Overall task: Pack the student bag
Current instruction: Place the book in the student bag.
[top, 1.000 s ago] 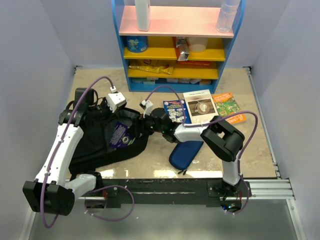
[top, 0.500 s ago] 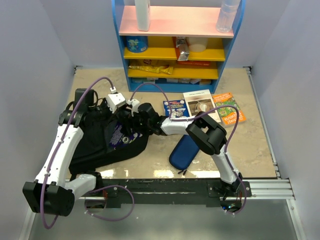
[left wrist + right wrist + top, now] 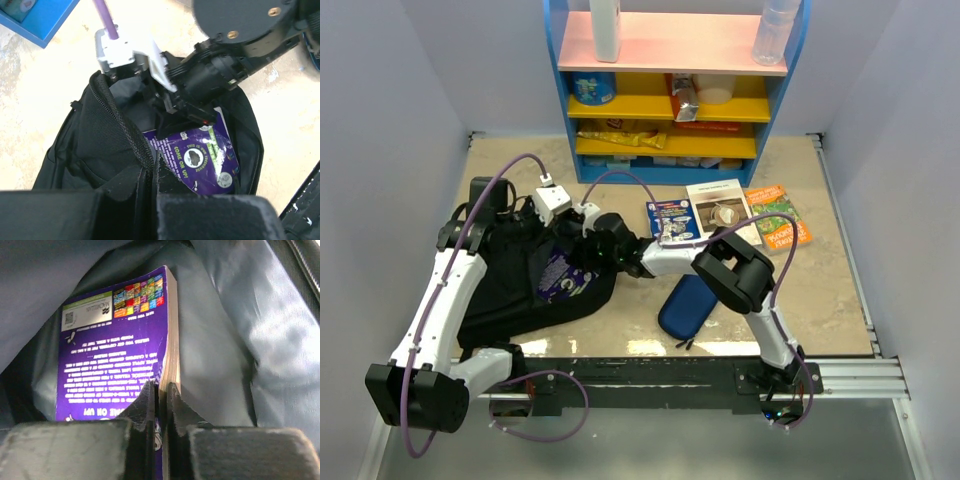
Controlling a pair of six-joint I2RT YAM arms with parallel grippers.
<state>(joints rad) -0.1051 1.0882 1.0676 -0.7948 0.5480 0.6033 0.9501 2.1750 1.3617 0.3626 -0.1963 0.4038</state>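
Note:
The black student bag [image 3: 505, 295] lies open on the left of the table. A purple book [image 3: 559, 272] sits inside it. My left gripper [image 3: 152, 167] is shut on the zipper rim of the student bag [image 3: 120, 127] and holds the mouth open. From the right, my right gripper [image 3: 582, 252] reaches into the opening. In the right wrist view, the right gripper [image 3: 161, 390] is shut on the page edge of the purple book [image 3: 112, 350], with grey bag lining [image 3: 225, 355] around it. The left wrist view shows the purple book [image 3: 202, 162] under the right gripper [image 3: 197, 116].
A dark-blue pencil case [image 3: 688, 305] lies right of the bag. Three more books [image 3: 670, 220], [image 3: 720, 212], [image 3: 777, 215] lie in a row toward the back right. A blue shelf unit [image 3: 675, 90] with boxes and bottles stands at the back.
My right arm has swung left into the bag's mouth and its jaws have closed on the purple book. The left arm and the bag have stayed put.

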